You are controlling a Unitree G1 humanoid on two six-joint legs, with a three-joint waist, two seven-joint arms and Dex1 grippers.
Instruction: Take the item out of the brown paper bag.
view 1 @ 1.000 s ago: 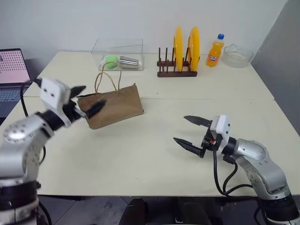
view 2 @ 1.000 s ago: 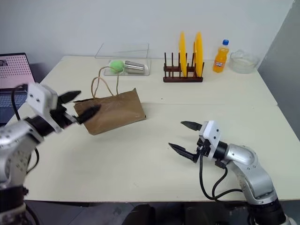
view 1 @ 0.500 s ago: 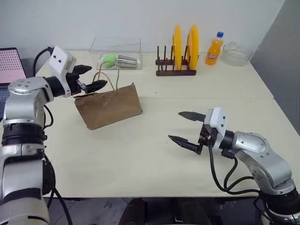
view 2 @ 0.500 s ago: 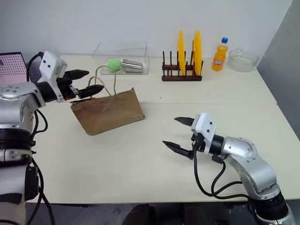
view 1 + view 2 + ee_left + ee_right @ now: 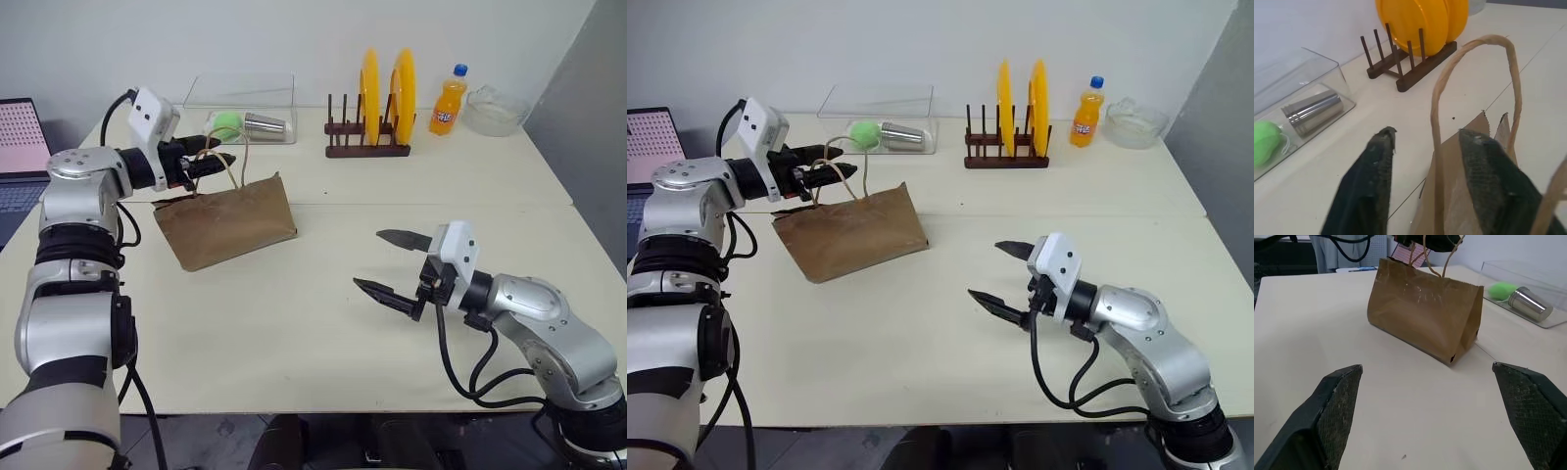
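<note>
Right eye view, nearest first: the right pincer [image 5: 1001, 273] hovers over the bare cream counter [image 5: 921, 323], well in front of the brown paper bag [image 5: 854, 233] and to its right, its two black fingers spread wide with nothing between them. In the right wrist view those fingers frame the bag from a distance.

The bag stands on the counter, creased and leaning, with its open mouth and two tan cord handles [image 5: 223, 162] on top. The left pincer [image 5: 834, 163] is level with the handles at the bag's upper left corner. In the left wrist view one finger [image 5: 1488, 171] sits at the bag's open rim beside a handle loop and the other finger [image 5: 1371, 176] is outside the bag; they stand partly apart, and whether they pinch a cord cannot be told. The item cannot be seen; the bag's inside is hidden.

Behind the bag lie a clear box [image 5: 884, 122] holding a green ball [image 5: 863, 132] and a metal cup [image 5: 902, 136]. Farther right of it stand a wooden rack [image 5: 1007, 152] with yellow plates [image 5: 1020, 96], an orange soda bottle [image 5: 1085, 114] and a glass bowl [image 5: 1136, 122].
</note>
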